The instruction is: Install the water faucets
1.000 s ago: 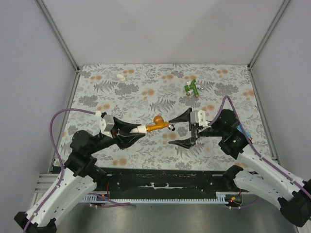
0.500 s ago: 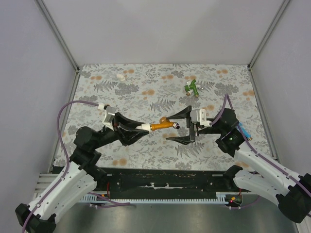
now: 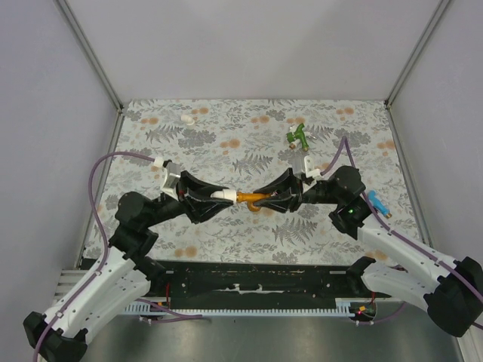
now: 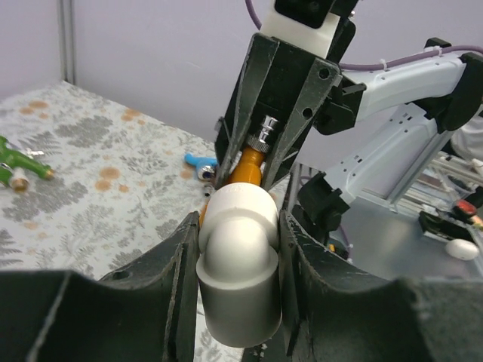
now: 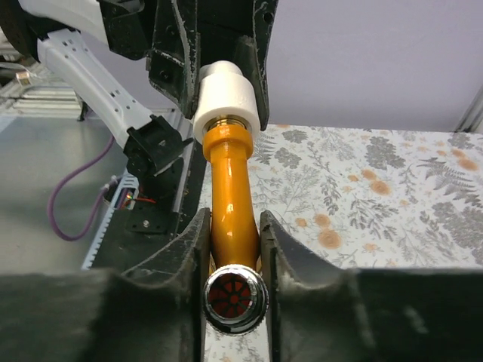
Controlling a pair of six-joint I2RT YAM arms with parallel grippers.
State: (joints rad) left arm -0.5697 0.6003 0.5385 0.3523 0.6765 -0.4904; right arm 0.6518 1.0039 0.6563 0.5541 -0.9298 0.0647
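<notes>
The orange water faucet (image 3: 249,199) hangs level above the middle of the table, its end seated in a white elbow fitting (image 3: 225,195). My left gripper (image 3: 220,195) is shut on that fitting, which fills the left wrist view (image 4: 240,256) between both fingers. My right gripper (image 3: 266,199) is shut on the faucet's orange body (image 5: 230,204), just behind its chrome spout end (image 5: 235,298). The two grippers face each other tip to tip. A green faucet (image 3: 299,136) lies at the back right, and a blue one (image 3: 379,204) lies beside the right arm.
A small white fitting (image 3: 186,119) lies at the back left of the floral mat (image 3: 226,143). Grey walls and metal posts (image 3: 90,56) close in the table on three sides. The arms' bases and a black rail (image 3: 256,283) run along the near edge.
My right gripper has moved left and shut on the orange faucet, from wide open beside it. The left arm has shifted slightly, still holding the white fitting.
</notes>
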